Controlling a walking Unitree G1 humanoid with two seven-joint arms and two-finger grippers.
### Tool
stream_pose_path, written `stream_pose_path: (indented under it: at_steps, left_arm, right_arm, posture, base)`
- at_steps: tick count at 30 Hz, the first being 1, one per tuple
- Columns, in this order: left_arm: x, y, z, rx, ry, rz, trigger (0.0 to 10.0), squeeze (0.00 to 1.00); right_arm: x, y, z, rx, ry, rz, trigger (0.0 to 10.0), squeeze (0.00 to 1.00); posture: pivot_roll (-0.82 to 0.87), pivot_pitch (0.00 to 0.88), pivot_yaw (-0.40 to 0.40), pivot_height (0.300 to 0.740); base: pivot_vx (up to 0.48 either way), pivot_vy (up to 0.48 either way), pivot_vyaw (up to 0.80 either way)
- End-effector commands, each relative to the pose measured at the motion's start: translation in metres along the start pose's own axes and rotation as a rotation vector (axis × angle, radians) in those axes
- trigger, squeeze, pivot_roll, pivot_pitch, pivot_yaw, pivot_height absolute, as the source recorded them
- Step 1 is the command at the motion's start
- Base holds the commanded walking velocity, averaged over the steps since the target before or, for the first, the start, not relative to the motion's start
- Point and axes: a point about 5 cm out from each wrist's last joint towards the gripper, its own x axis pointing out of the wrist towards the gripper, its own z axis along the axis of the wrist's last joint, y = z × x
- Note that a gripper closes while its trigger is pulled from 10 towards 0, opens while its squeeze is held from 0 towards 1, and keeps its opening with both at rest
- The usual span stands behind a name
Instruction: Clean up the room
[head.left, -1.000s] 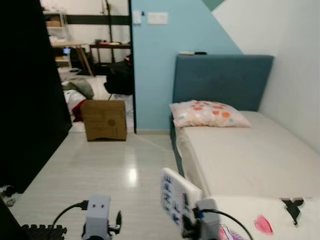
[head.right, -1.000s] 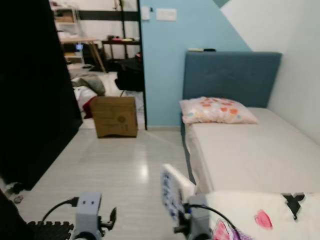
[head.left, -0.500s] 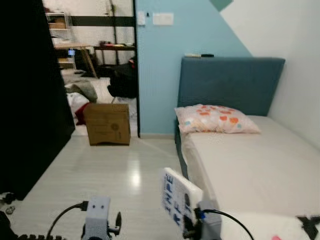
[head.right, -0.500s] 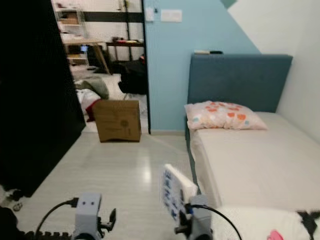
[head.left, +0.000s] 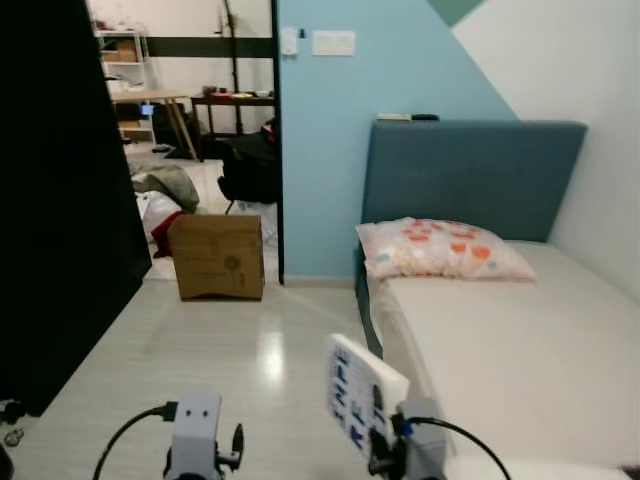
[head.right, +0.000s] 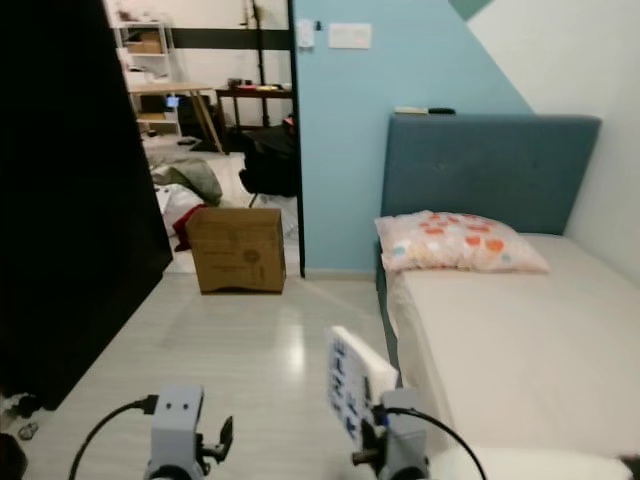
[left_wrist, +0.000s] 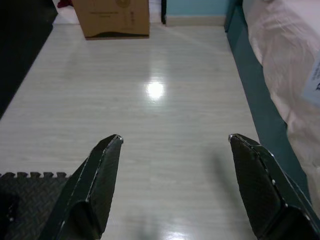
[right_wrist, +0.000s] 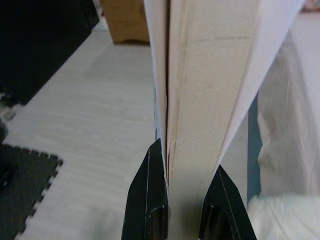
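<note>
My right gripper (right_wrist: 186, 170) is shut on a white book (head.left: 362, 392) with blue lettering on its cover, held upright low in front of me beside the bed (head.left: 510, 340). Seen from the right wrist, the book's page edges (right_wrist: 215, 85) rise between the two black fingers (right_wrist: 150, 195). My left gripper (left_wrist: 172, 145) is open above the pale floor (left_wrist: 150, 115), nothing between its fingers (left_wrist: 102, 170). A flowered pillow (head.left: 440, 248) lies at the head of the bed against the blue headboard (head.left: 470, 175).
A cardboard box (head.left: 218, 256) stands on the floor by the doorway, with clothes and bags (head.left: 165, 190) heaped in the room beyond. A black wardrobe (head.left: 60, 200) fills the left side. A dark foam mat (left_wrist: 30, 200) lies near my feet.
The camera has moved forward and tilted up; the patterned blanket at the foot of the bed has slid out of view. Both grippers keep their pose, the book still held.
</note>
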Motion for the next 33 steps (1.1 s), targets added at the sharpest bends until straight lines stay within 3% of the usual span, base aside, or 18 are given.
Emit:
stream_pose_path:
  at_steps: [1,33]
  left_arm:
    - [-0.0017,0.005,-0.0062,0.01,0.023,0.014,10.0,0.0]
    - [0.0003,0.0054,-0.004,0.008,0.018,0.006,10.0,0.0]
  right_arm:
    - [0.0025,0.0072,0.0033,0.013,-0.024,0.024,10.0,0.0]
    - [0.0033,0.0088,0.0056,0.032,-0.034,0.019,10.0,0.0]
  posture:
    - [0.04,0.087,-0.052,0.74]
    - [0.03,0.101,-0.031,0.74]
  base:
    - [0.3,0.0,0.0]
    - [0.301,0.0,0.0]
